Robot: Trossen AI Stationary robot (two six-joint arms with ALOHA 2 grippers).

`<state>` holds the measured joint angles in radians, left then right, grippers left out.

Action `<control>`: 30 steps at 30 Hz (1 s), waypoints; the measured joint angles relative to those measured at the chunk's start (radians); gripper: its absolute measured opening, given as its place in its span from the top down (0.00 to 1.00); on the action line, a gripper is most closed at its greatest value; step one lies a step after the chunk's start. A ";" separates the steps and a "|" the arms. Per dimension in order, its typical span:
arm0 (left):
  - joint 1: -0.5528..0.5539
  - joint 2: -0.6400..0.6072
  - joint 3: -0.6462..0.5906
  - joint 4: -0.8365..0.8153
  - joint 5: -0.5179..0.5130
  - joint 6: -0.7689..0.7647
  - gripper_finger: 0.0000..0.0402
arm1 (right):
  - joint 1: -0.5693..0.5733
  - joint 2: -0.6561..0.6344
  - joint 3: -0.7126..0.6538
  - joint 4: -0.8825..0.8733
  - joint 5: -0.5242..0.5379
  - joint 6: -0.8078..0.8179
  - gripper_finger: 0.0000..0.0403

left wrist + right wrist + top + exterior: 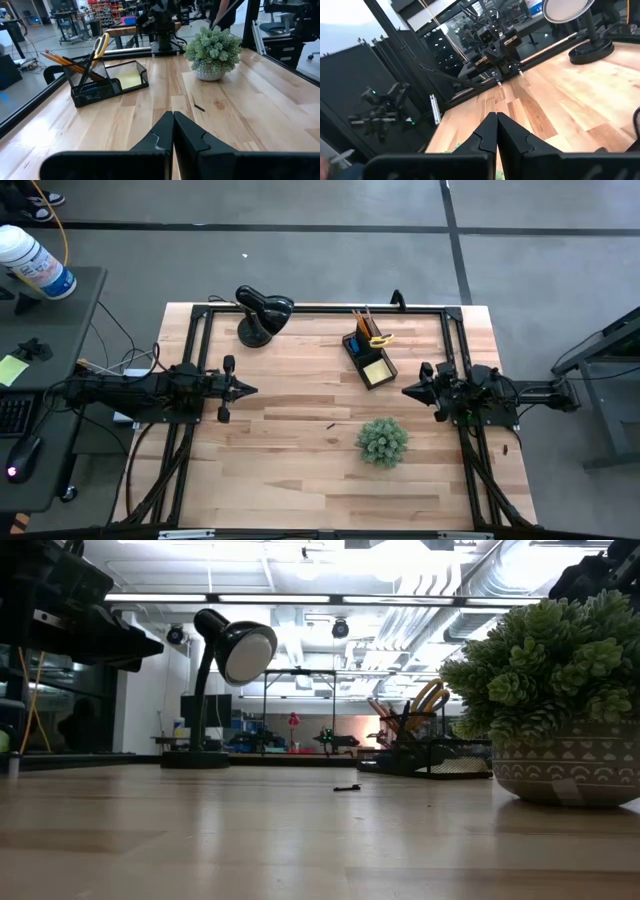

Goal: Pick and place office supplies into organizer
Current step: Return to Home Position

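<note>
fingers pressed shut and empty, left end effector [173, 117] and right end effector [496, 119] should draw straight back and level, clear of the filled organizer [368, 358] just ahead of the right one and the plant [382, 440] beside it.

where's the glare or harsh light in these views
Low view: ceiling lights burn out white above the desk lamp, and the table reflects them as a pale sheen. Right wrist view: a washed-out white patch fills one corner. High view: even light, no hard shadow by the plant.
</note>
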<state>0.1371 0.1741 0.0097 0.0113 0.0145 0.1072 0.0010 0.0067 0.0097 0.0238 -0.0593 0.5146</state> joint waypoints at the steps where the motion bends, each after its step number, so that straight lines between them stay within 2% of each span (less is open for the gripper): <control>1: 0.000 0.000 0.000 0.000 0.000 0.000 1.00 | 0.000 0.000 0.000 0.000 -0.002 0.010 0.98; 14: 0.000 0.000 0.000 0.000 0.000 0.000 1.00 | 0.000 0.000 0.000 -0.003 -0.002 -0.135 0.96; 30: 0.000 0.000 0.000 0.000 0.000 0.000 1.00 | 0.000 0.000 0.000 -0.004 -0.003 -0.138 0.96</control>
<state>0.1375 0.1741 0.0097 0.0113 0.0146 0.1073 0.0010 0.0071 0.0097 0.0196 -0.0620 0.3763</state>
